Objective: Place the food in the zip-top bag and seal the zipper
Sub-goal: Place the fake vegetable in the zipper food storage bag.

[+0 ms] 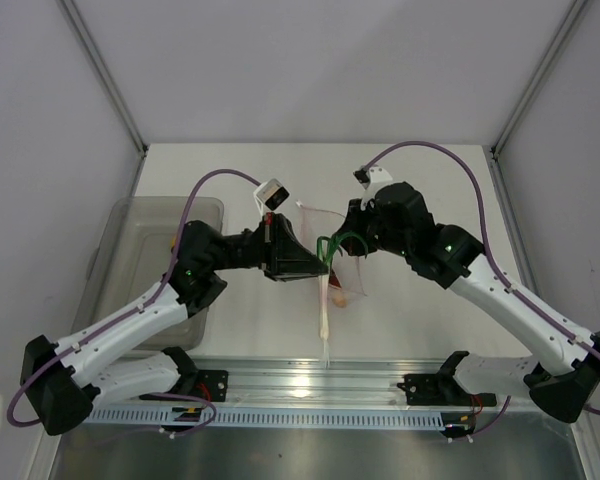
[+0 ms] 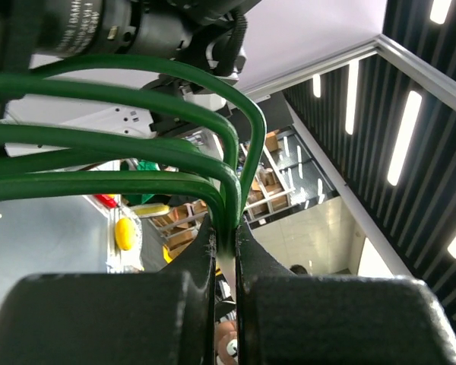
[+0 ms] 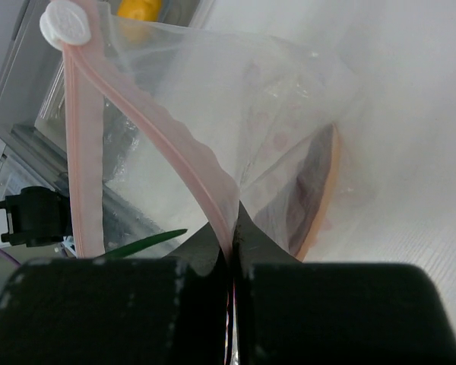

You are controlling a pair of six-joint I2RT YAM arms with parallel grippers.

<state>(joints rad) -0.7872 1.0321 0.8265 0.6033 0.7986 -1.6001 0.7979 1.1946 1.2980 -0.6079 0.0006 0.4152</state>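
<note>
Bag [image 3: 289, 114] mid-tabletop [image 1: 430, 180], red piece [image 3: 313, 190] inside. Right tool [image 3: 233, 237] is clamped tight on the zipper [image 3: 175, 144]. At its 9 o'clock, left tool [image 2: 226, 242] pinches the stems [image 2: 137, 144]. Feed them in gently, with the bag held wide!

The bin [image 1: 130, 262] sits at the bench's [image 1: 430, 190] left, a fruit [image 3: 139, 7] in it. Right of it is the bag [image 3: 273, 99], one food piece [image 3: 313, 190] inside, between the left claw [image 2: 226, 251], pinching the stems [image 2: 137, 148], and the right claw [image 3: 232, 251], pinching the zipper [image 3: 175, 148].
</note>
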